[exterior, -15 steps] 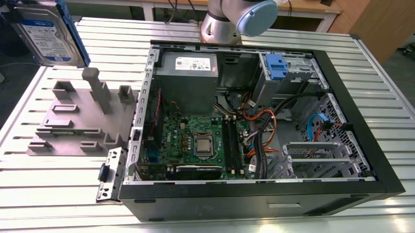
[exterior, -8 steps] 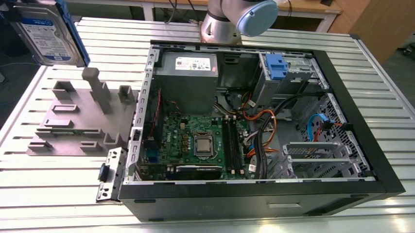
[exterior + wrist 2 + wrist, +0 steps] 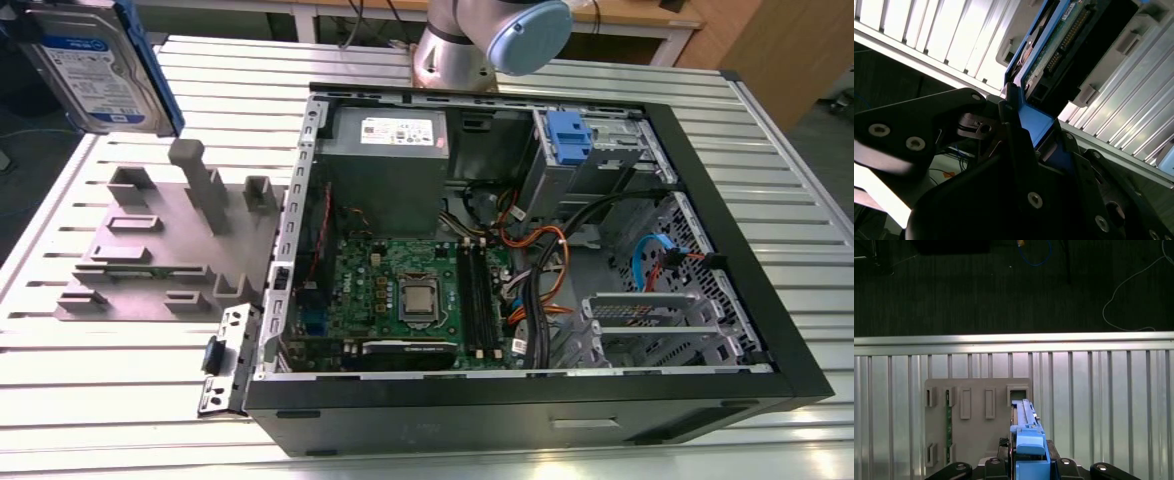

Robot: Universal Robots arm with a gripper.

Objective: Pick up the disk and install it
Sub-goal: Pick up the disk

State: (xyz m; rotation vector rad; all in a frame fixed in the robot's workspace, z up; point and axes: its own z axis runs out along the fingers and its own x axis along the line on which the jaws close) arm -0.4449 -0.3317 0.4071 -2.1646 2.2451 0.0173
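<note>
Black jointed links of our tool [image 3: 1036, 125] sit closest to the lens in the second wrist view. Between them the tool is clamped tight on the disk [image 3: 1064, 45], gripping it by the blue bracket [image 3: 1030, 447] that frames it. The disk stands on edge and reaches away from the tool, with its connector end and circuit-board side showing in that view. In the exterior view the disk [image 3: 100, 65] hangs in the air with its white-and-blue label turned to the camera, clear of everything below it.

Directly beneath the tool lies the grey fixture [image 3: 979, 405], a block of upright posts and slots. The slot [image 3: 1018, 395] nearest the disk's free end is empty, and the disk does not touch the block. The fixture rests on the slatted metal worktop [image 3: 240, 80], which spreads out under the tool.

Well apart from the tool, on the far side of the fixture, stands the open computer case [image 3: 467, 410]. We see its motherboard [image 3: 400, 285] and, in its far corner, a metal drive cage [image 3: 621, 150] with a blue latch [image 3: 567, 135].

As we judge it, the picking-up half is done, since the disk is held firmly and is off the fixture. The installing half is wholly left to do, because the disk is nowhere near the case and no part of it sits inside.
</note>
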